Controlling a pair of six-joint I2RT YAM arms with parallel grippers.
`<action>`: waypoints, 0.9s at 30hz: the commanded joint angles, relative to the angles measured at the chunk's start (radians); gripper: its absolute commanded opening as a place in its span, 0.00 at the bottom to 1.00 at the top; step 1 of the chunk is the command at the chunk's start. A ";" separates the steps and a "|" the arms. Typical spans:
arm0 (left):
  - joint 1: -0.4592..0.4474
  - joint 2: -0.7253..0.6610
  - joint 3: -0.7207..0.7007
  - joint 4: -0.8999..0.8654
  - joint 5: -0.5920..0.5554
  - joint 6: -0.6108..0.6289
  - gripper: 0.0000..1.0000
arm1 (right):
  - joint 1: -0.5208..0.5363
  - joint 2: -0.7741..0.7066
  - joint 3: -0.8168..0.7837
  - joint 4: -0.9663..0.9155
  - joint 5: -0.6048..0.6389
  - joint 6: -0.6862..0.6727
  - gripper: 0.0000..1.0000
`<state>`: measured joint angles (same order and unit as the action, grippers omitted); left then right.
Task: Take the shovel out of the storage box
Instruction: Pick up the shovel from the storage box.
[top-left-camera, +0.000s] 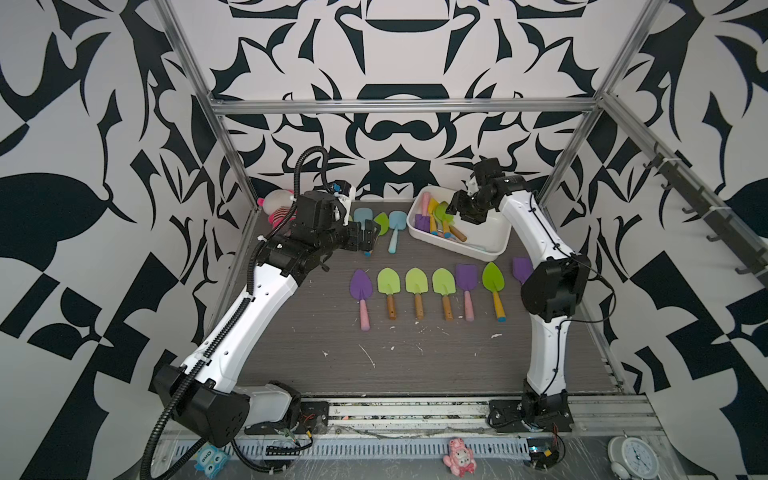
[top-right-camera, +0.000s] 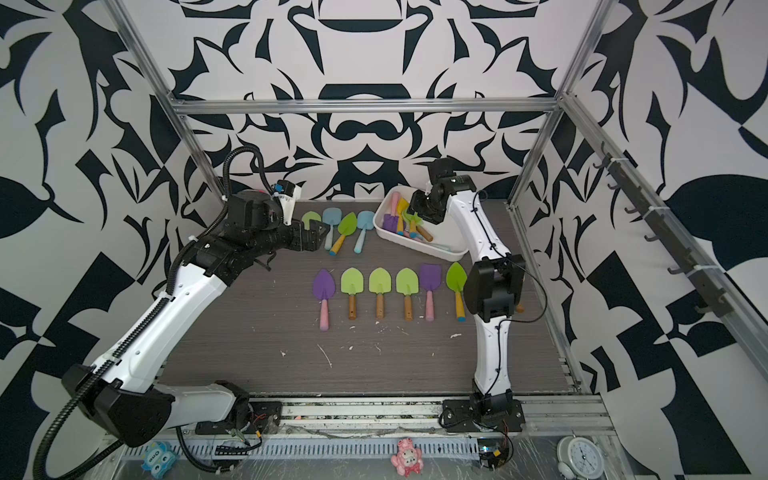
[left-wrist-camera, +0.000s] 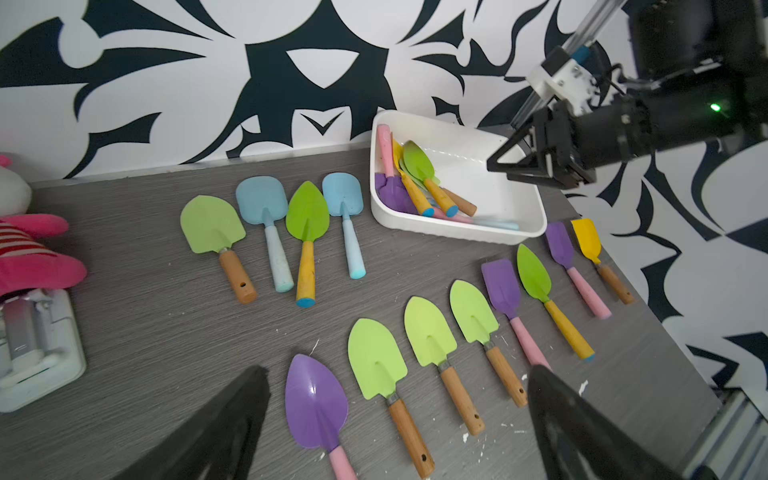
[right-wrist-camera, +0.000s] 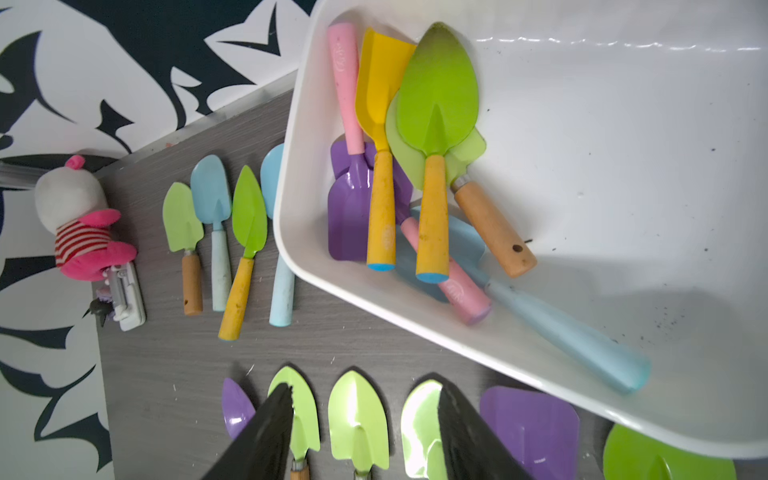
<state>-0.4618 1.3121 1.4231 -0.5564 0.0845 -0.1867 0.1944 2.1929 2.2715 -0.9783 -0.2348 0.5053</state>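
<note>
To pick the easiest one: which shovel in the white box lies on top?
The pointed green shovel with a yellow handle; it lies over its neighbours and nothing covers it.

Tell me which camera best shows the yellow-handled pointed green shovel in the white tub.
Right wrist: the yellow-handled pointed green shovel lies whole and close, atop the pile in the white plastic tub. Left wrist shows it small; in both top views it is tiny, crowded by the right claw.

Both top views look down from high; both wrist views, closer, share the storage box.
</note>
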 joint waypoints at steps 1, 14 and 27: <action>0.015 -0.030 0.002 -0.071 0.050 0.077 0.99 | -0.013 0.087 0.174 -0.129 0.028 0.003 0.57; 0.026 -0.155 -0.103 -0.095 -0.031 0.051 0.99 | -0.025 0.304 0.300 -0.076 -0.027 -0.006 0.54; 0.036 -0.166 -0.124 -0.091 -0.088 0.035 0.99 | -0.027 0.383 0.260 -0.010 -0.048 0.002 0.48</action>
<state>-0.4343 1.1576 1.3018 -0.6342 0.0135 -0.1421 0.1673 2.5671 2.5248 -0.9989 -0.2718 0.5060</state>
